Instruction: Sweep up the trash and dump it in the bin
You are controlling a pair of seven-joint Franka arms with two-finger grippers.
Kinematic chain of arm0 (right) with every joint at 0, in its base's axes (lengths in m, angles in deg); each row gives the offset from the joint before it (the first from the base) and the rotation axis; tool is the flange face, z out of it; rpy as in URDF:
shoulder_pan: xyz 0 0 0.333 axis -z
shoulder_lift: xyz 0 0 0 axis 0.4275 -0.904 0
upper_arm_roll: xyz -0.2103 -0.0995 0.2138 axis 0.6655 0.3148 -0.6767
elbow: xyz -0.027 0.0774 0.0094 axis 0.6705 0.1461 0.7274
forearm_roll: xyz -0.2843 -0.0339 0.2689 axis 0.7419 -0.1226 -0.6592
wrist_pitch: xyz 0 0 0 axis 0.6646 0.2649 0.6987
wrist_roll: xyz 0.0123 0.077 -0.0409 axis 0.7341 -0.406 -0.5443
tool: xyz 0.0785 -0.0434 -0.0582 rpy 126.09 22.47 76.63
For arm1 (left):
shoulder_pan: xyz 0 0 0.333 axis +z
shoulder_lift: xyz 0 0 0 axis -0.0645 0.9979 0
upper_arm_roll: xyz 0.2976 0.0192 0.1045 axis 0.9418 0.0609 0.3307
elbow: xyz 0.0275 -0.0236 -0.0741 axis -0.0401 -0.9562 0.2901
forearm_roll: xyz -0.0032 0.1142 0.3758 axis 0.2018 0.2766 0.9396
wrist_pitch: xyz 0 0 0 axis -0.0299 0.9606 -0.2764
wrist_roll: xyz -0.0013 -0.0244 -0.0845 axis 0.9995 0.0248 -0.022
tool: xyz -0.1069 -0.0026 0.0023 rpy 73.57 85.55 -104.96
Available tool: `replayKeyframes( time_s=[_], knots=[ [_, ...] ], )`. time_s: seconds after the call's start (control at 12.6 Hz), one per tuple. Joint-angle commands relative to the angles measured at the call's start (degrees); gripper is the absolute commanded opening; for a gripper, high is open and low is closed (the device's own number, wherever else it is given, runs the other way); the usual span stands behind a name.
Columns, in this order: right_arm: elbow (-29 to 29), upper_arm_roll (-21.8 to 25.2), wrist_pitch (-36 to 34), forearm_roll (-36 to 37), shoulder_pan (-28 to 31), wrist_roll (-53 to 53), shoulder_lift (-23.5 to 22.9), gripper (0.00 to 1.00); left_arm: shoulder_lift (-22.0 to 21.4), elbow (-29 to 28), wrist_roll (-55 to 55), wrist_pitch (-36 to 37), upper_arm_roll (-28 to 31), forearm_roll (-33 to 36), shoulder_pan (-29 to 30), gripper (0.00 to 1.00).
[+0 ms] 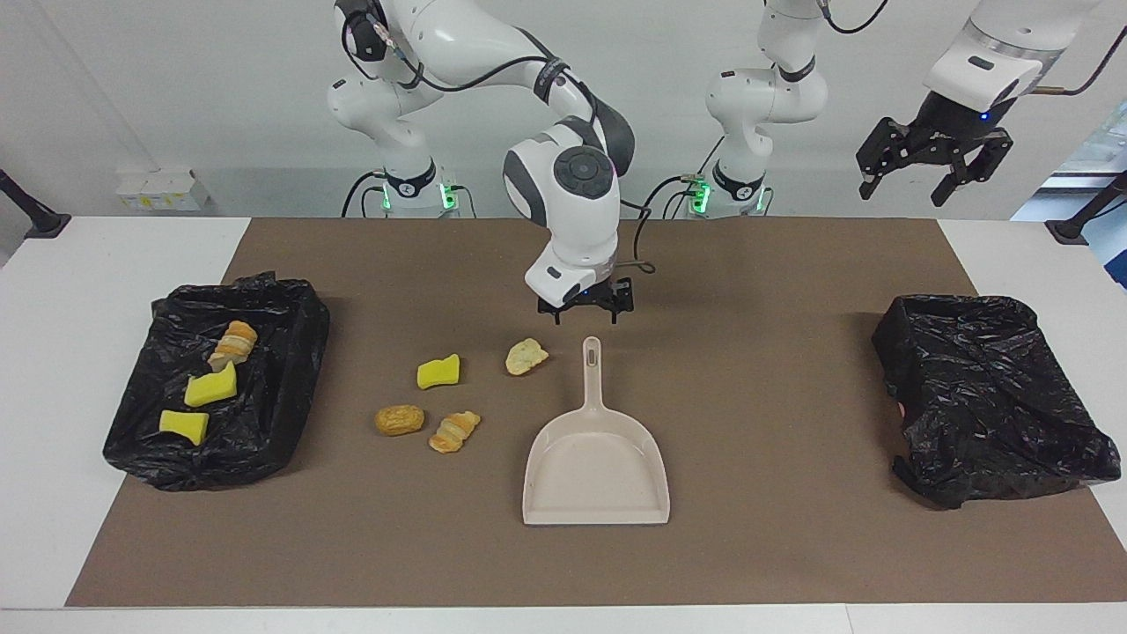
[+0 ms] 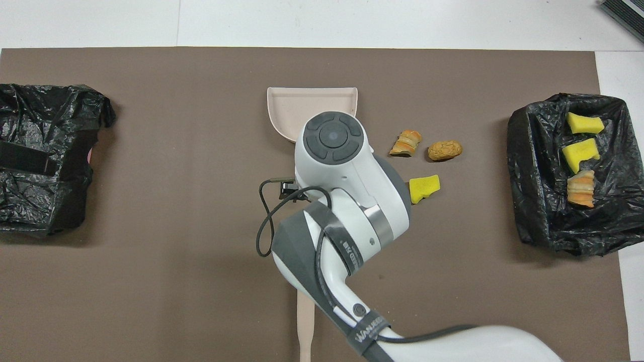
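We see a white worktop covered across its middle by a brown mat. The right gripper hangs over the mat above the tip of the handle of a beige dustpan, clear of it, its jaws spread wide and holding nothing. The dustpan lies flat at the mat's centre, handle pointing toward the robots, its open mouth facing the mat's edge farthest from them, with a broad strip of bare mat between mouth and edge.

The left gripper waits high in the air at the left arm's end of the worktop, jaws wide and empty.

Four bits of the trash lie loose on the mat beside the dustpan, toward the right arm's end: a pale pastry piece near the handle, a yellow sponge chunk, a round bun and a layered pastry. Three more bits sit inside a bin lined with black plastic at the right arm's end: a layered pastry piece and two yellow sponge chunks. A second black-lined bin sits at the left arm's end, with wide bare mat between it and the dustpan. In the overhead view a tan stick lies on the mat near the robots' edge.
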Motion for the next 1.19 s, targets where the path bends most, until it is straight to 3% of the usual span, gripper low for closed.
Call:
replayKeyframes(
  time_s=[0.0,0.16,0.4,0.55,0.87,1.11],
  knots=[
    [-13.3,-0.2,1.4,-1.5,-3.4,2.1,9.9,1.00,-0.4,0.2,-0.7,1.1,-0.5,-0.4,0.8,1.00],
    [-20.8,-0.2,3.4,-1.7,-6.9,5.8,14.8,1.00,-0.5,0.1,-0.7,1.7,-0.5,-0.4,0.8,1.00],
    [-33.5,-0.2,12.1,-5.3,-12.0,10.1,22.0,1.00,-1.8,-1.6,-0.7,1.7,-0.5,-0.4,0.8,1.00],
    [-39.0,-0.2,13.7,-6.4,-14.1,11.2,25.2,1.00,-1.8,-2.6,-0.6,-0.4,-0.6,-0.4,-0.1,1.00],
    [-44.6,-0.2,19.5,-6.4,-20.5,18.6,25.3,1.00,-0.5,-8.4,4.1,-10.9,-1.5,-0.3,-4.4,1.00],
    [-47.0,-0.3,19.5,-9.1,-22.9,19.3,24.9,1.00,2.3,-13.0,10.4,-20.1,-1.5,-0.2,-9.9,1.00]
  ],
)
